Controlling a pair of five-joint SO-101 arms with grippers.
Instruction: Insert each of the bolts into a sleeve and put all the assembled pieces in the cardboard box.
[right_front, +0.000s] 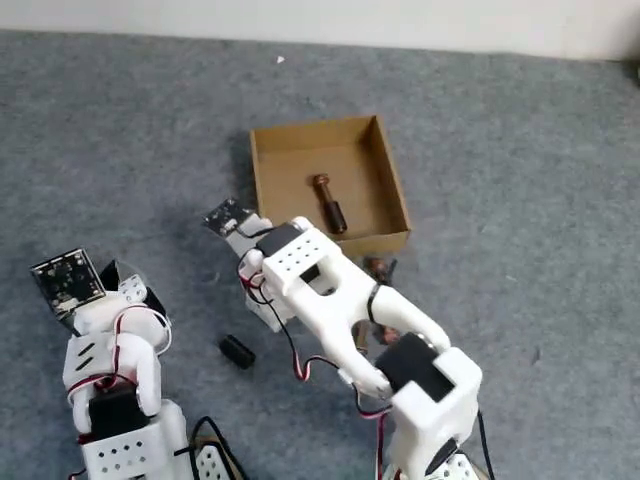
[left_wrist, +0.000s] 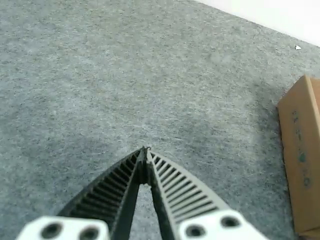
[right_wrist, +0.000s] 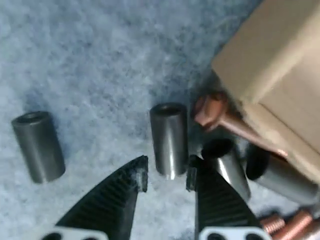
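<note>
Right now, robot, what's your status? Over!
Left gripper shut, over bare carpet. Right gripper open, jaws either side of a sleeve. One assembled piece in the cardboard box. Loose bolt and more sleeves crowd the target.

Your left arm (right_front: 115, 360): folded back at the lower left of the high view.
Your left gripper (left_wrist: 145, 155): tips pressed together.
Your right arm (right_front: 345, 300): stretched forward, wrist pitched down.
Your right gripper (right_wrist: 166, 175): jaws parted.

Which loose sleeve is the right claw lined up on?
The sleeve whose end sits between the fingertips of the open right claw. The lone sleeve lies well apart, and two others crowd beside the cardboard box.
</note>
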